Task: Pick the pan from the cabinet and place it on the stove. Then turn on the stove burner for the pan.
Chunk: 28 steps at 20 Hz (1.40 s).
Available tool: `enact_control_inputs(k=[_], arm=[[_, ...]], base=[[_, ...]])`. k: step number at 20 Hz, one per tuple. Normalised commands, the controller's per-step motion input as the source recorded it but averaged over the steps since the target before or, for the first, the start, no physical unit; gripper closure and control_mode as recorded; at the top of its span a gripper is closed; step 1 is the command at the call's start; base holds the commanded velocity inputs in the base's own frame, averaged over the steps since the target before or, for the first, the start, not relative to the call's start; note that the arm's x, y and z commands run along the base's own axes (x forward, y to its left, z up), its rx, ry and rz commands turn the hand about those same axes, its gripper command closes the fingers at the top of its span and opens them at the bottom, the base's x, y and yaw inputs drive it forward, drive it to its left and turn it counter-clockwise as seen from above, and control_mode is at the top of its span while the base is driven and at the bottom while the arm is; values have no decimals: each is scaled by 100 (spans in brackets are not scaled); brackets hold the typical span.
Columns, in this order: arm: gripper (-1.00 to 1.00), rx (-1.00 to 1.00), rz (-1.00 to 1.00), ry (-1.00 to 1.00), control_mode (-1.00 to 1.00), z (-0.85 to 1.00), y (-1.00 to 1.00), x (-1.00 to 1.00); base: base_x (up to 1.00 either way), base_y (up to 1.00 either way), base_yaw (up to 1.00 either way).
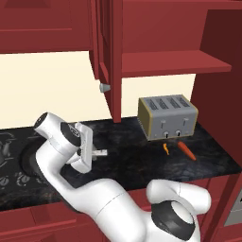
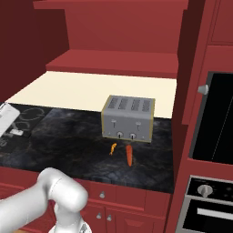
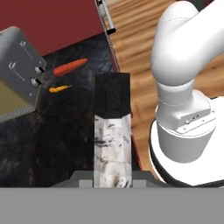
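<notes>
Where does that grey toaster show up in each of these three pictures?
Left base view: the toaster stands right of centre on the dark countertop.
Right base view: centre of the picture.
Hand view: upper left edge, tilted.
Shared landmark: the orange carrot in front of it.

Pan (image 1: 29, 159): small, round and black, held in the gripper over the stove (image 1: 9, 182) at the counter's left end, largely hidden behind the arm; handle cannot be made out. Stove: flat black cooktop showing grey ring outlines and small knobs. Cabinet (image 1: 156, 28): dark red, door hanging open, red shelf showing inside.
</notes>
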Motion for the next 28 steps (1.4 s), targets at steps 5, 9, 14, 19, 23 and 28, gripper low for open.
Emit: enact_control_inputs(k=[5,9,14,19,23,28], arm=[[100,0,-20,-2,-100,-12,1,25],[100,0,-22,-4,-100,-9,14,24],[100,0,-19,-8,-100,-12,32,17],[100,0,-16,-10,-100,-20,43,13],[100,0,-16,-10,-100,-23,37,18],[100,0,-19,-8,-100,-30,22,21]], base=[[0,0,0],[0,0,0],[0,0,0],[0,0,0],[0,0,0],[0,0,0]])
